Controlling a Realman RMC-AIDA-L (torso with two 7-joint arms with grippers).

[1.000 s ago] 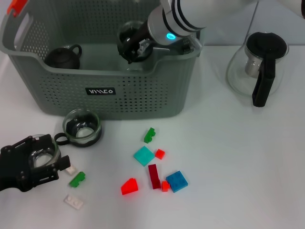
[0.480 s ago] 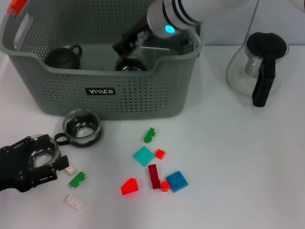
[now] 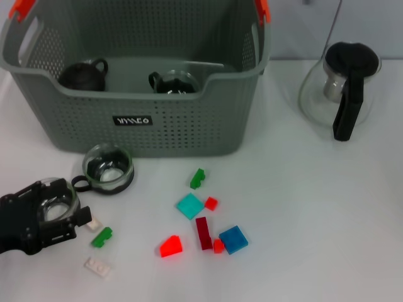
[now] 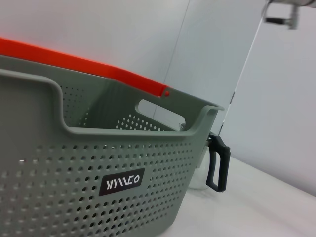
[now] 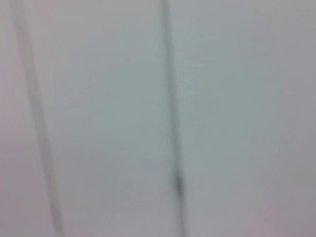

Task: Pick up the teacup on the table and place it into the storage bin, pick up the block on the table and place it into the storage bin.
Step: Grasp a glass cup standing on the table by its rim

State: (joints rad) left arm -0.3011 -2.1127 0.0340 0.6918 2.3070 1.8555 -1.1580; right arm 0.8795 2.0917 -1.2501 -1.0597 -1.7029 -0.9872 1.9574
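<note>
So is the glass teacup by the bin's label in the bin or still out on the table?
Out. The glass teacup stands upright on the table, just in front of the bin.

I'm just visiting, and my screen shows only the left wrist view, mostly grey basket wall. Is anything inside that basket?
Observer: Yes. The head view shows a glass teacup and a small dark pot inside the storage bin.
Operator: Any cups outside it?
Observer: A second glass teacup stands on the table just before the bin's front wall.
Operator: Where's the robot's hand?
Observer: The left gripper sits low at the table's left, beside a white block.
</note>
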